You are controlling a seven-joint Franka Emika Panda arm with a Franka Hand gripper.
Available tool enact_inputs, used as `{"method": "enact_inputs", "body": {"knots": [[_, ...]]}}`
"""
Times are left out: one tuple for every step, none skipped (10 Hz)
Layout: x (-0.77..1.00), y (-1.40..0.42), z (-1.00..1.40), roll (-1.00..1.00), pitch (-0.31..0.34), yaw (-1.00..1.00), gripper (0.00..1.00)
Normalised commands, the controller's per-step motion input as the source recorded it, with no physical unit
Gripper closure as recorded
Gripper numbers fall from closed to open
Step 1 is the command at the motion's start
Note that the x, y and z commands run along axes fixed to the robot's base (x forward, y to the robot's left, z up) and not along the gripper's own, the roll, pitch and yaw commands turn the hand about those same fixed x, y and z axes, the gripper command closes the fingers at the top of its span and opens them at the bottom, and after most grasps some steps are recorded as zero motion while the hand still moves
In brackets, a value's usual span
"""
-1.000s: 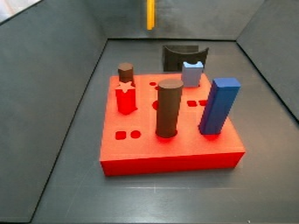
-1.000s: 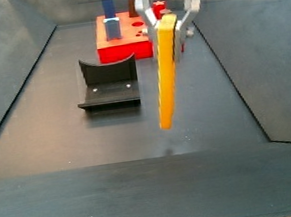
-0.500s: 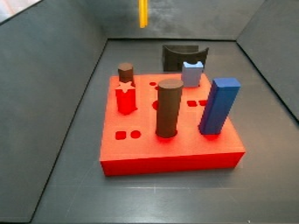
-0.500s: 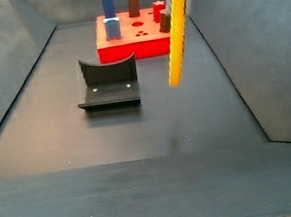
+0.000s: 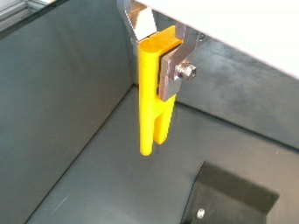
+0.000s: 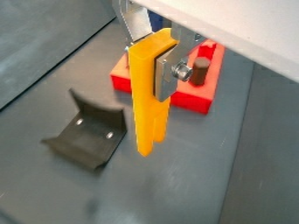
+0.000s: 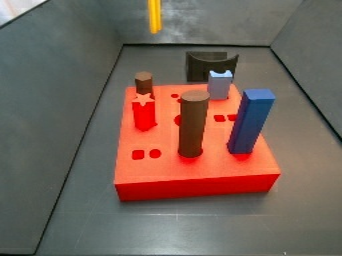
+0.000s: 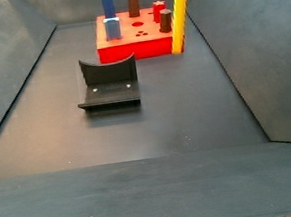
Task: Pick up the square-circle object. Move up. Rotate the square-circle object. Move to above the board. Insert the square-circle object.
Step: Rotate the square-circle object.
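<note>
While both wrist views show the end effector (image 5: 163, 59) pinching the top of a yellow bar (image 5: 153, 96), it hangs upright above the table (image 5: 82, 114). Side view: bar (image 8: 179, 10) near the red board (image 8: 137, 47), fixture (image 8: 107, 83) apart. Side view: bar (image 7: 154, 14) high beyond the board (image 7: 195, 160).

Robot lab test cell, grey-walled bin (image 8: 25, 86), red peg board (image 7: 201, 170), fixture (image 8: 107, 83), tool (image 5: 158, 66) overhead

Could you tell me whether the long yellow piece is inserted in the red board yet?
No. The long yellow piece hangs upright in the gripper, above the floor, beside the red board.
</note>
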Motion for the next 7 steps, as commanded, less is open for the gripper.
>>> {"method": "enact_inputs", "body": {"knots": [[-0.09,-0.51,0.1,0.1,0.051,0.03,1.0],[-0.04,-0.22,0.05,0.1,0.056,0.03,1.0],[0.0,0.0,0.0,0.0,0.225,0.41,1.0],[0.01,0.02,-0.01,-0.03,0.223,0.38,1.0],[0.03,0.01,0.01,-0.02,0.194,0.27,1.0],[0.04,-0.01,0.0,-0.02,0.159,0.77,1.0],[0.04,-0.02,0.0,-0.01,0.124,0.65,1.0]]}}
